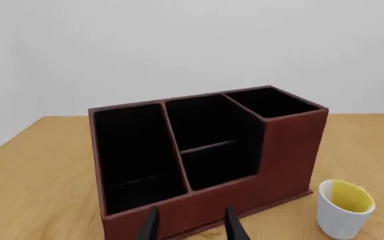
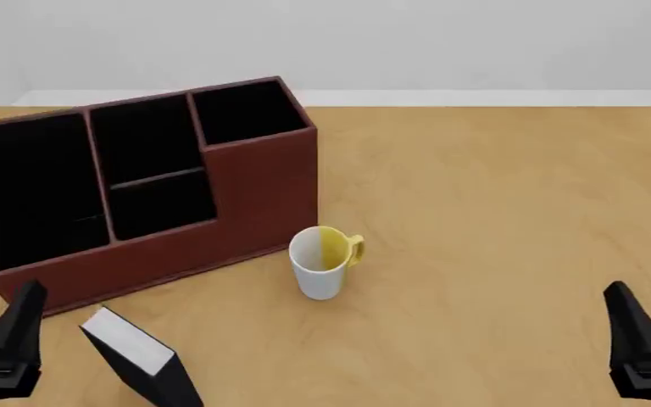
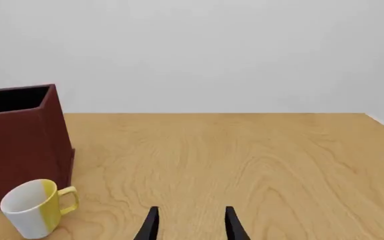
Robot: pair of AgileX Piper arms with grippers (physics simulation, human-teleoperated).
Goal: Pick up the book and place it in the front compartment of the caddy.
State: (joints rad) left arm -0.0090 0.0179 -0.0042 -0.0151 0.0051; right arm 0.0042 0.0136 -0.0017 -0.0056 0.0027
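At the near edge of the surface (image 2: 495,195) both claws hang low and empty, fingers apart: the left claw (image 1: 190,225) shows two spread tips aimed at the caddy (image 2: 247,182), the right claw (image 3: 190,225) the same over bare wood. The left one is the likely picker, since the book (image 2: 133,352) lies just beside it, near the caddy's low wall, white page edges showing, apparently tilted. The caddy stands angled with its low side toward the arms, which leaves the black-lined cells open from above. The front compartment (image 2: 165,203), nearer half of the divided middle cell, is empty. The mug (image 2: 323,261) stands just off the caddy's corner, clear of the book's likely path
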